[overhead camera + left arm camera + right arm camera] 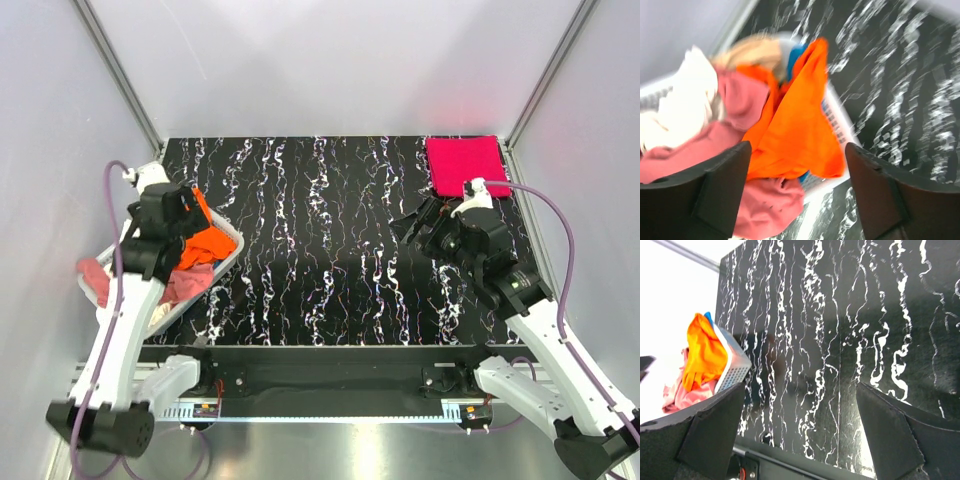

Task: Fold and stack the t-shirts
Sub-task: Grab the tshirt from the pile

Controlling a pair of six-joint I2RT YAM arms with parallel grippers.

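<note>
Several t-shirts (190,283) are heaped in the basket (232,242) at the left edge of the table (320,260), the orange t-shirt (800,130) draped over its rim, with what seems to be tan cloth (752,52) blurred behind. One crimson-pink t-shirt (466,165) is laid folded at the far right corner. The left gripper (797,150) is held spread and empty over the basket, the right gripper (800,387) likewise parted near the right edge.

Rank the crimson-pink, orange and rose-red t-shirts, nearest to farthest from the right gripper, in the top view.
From the right gripper:
1. Crimson-pink t-shirt, folded, just behind it.
2. Orange t-shirt, in the basket, far left.
3. Rose-red t-shirt, over the basket's left end.
</note>
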